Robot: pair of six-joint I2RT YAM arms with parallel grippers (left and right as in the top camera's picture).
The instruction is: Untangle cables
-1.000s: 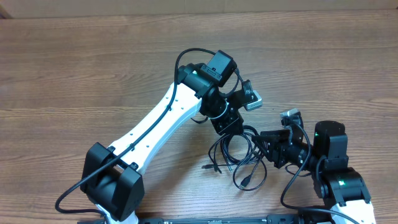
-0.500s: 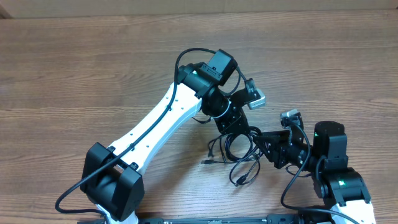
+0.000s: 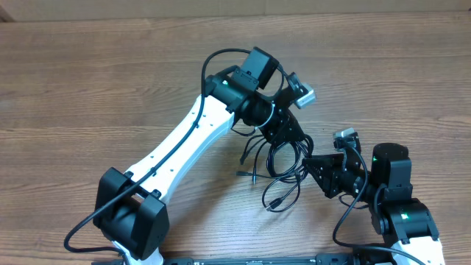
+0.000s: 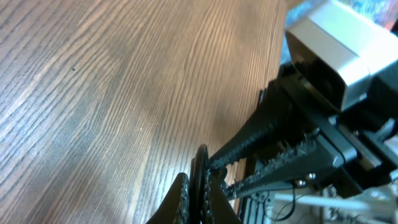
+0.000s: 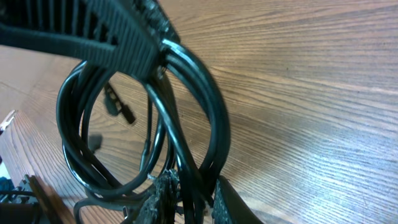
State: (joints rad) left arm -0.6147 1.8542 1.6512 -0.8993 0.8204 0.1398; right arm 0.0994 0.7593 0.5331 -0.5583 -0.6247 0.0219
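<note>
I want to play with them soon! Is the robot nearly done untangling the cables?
Not nearly. Done: nothing, the cables are one looped bundle. In hand: the left fingers pinch one side and the right fingers are still part open around another. Left: pull every cord free and lay them apart.

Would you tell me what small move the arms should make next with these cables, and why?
Probably close the right gripper firmly on the cables running between its fingers. The left gripper is shut on the same bundle close by, and whether the right one truly pinches yet is unclear; a firm second hold should come before pulling the loops apart.
</note>
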